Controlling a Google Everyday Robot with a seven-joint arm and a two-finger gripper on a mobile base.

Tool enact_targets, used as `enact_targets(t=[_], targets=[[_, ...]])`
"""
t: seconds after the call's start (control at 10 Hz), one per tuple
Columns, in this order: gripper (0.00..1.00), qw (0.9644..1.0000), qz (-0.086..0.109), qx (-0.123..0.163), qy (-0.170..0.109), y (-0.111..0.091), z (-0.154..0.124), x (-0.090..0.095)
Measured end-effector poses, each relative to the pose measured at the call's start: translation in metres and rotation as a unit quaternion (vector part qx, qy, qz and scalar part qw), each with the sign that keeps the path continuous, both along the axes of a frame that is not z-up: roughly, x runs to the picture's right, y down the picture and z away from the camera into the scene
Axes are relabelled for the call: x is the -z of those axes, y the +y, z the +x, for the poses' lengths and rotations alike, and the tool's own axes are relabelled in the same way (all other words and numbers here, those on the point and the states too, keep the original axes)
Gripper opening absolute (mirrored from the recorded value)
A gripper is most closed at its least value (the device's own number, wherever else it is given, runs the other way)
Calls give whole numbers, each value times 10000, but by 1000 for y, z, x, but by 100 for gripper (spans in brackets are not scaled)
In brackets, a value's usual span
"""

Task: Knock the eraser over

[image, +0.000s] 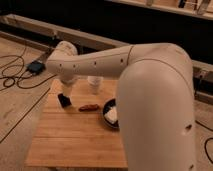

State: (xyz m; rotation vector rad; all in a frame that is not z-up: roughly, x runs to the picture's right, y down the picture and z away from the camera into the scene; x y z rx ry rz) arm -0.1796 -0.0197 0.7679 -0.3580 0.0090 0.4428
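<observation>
The eraser (64, 100) is a small dark block standing near the left edge of the wooden table (75, 140). My white arm reaches in from the right across the back of the table. Its wrist bends down, and the gripper (66, 90) hangs well above the eraser. The arm hides part of the table's back edge.
A small reddish-brown elongated object (89, 107) lies to the right of the eraser. A dark round bowl (107, 116) with something white in it sits further right, partly behind my arm. A pale cup (95, 84) stands at the back. Cables and a small box (36, 66) lie on the floor left.
</observation>
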Motion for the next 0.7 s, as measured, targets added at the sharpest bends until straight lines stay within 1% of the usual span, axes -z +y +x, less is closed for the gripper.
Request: enact_targets(t=[0.1, 0.3, 0.4, 0.5, 0.7], targets=[[80, 9999, 2, 91, -85, -2, -14, -3], [80, 9986, -23, 434, -312, 1, -43, -10], [80, 9967, -42, 689, -433, 7, -54, -14], [80, 9939, -76, 964, -533, 16, -62, -19], [80, 9901, -180, 1260, -594, 30, -67, -29]])
